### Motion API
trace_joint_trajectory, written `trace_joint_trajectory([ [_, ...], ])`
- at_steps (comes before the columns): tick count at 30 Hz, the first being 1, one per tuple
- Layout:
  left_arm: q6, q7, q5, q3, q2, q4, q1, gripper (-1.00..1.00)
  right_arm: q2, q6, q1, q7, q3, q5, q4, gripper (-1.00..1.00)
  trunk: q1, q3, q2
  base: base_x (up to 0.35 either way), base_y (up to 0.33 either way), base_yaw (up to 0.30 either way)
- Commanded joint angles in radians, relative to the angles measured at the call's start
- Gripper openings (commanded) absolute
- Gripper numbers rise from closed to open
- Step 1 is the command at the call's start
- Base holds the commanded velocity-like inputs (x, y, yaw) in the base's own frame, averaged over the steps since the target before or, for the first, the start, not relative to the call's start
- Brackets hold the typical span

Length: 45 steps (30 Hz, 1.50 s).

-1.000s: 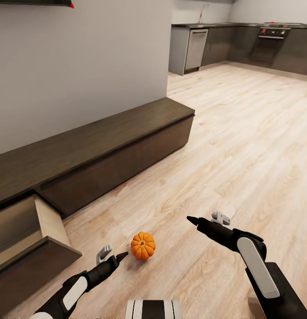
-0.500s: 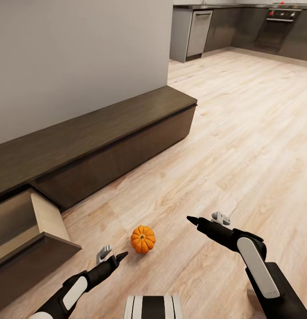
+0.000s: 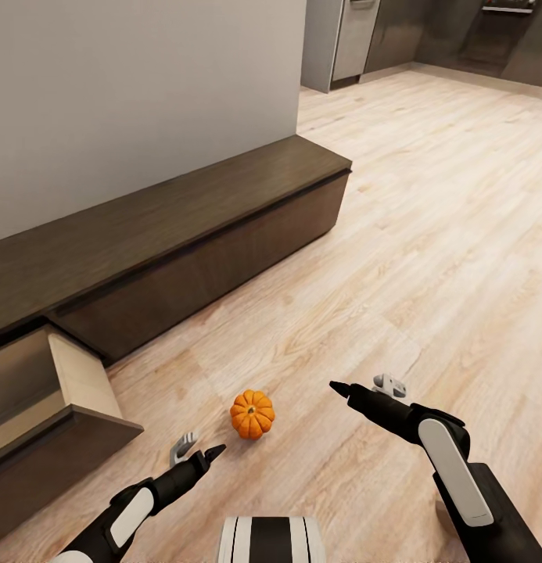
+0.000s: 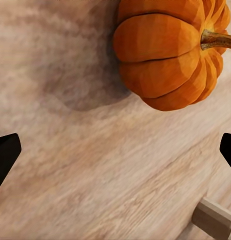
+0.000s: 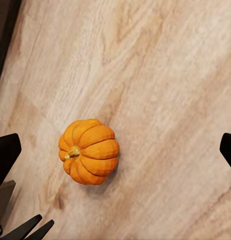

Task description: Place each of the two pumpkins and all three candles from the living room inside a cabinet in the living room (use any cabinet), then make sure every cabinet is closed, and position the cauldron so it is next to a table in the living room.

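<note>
On pale wood-grain floor (image 3: 427, 234), ribbed orange pumpkin (image 3: 252, 414), left gripper (image 3: 197, 451) and right gripper (image 3: 363, 385) both spread apart.

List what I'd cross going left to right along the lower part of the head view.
Open cabinet drawer → left gripper → pumpkin on the floor → right gripper.
</note>
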Motion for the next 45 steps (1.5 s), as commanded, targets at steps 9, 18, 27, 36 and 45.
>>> trace_joint_trajectory([
  [9, 0.005, 0.0, 0.01, -0.004, 0.002, 0.0, -0.001, 1.0, 0.002, 0.001, -0.001, -0.011, 0.001, -0.01, -0.001, 1.0, 0.0, -0.001, 0.0, 0.011, -0.007, 0.0],
  [18, 0.005, 0.001, 0.009, -0.004, 0.004, 0.0, 0.0, 1.0, -0.001, 0.001, -0.001, -0.011, 0.001, -0.01, -0.001, 1.0, 0.0, -0.001, 0.0, 0.095, -0.041, 0.0],
  [27, 0.005, 0.001, 0.009, -0.003, 0.004, 0.0, 0.0, 1.0, 0.001, 0.0, -0.001, -0.011, 0.001, -0.01, -0.001, 1.0, 0.0, -0.001, 0.0, 0.14, -0.001, 0.0],
  [36, 0.005, 0.001, 0.008, -0.003, 0.004, 0.001, 0.0, 1.0, 0.001, -0.001, -0.001, -0.01, 0.001, -0.01, -0.001, 1.0, 0.0, -0.001, 0.0, 0.091, 0.0, 0.0],
  [45, 0.005, 0.002, 0.007, -0.003, 0.004, 0.002, 0.0, 1.0, 0.002, -0.001, -0.001, -0.01, 0.001, -0.01, 0.0, 1.0, 0.0, -0.001, 0.0, 0.017, 0.0, 0.0],
])
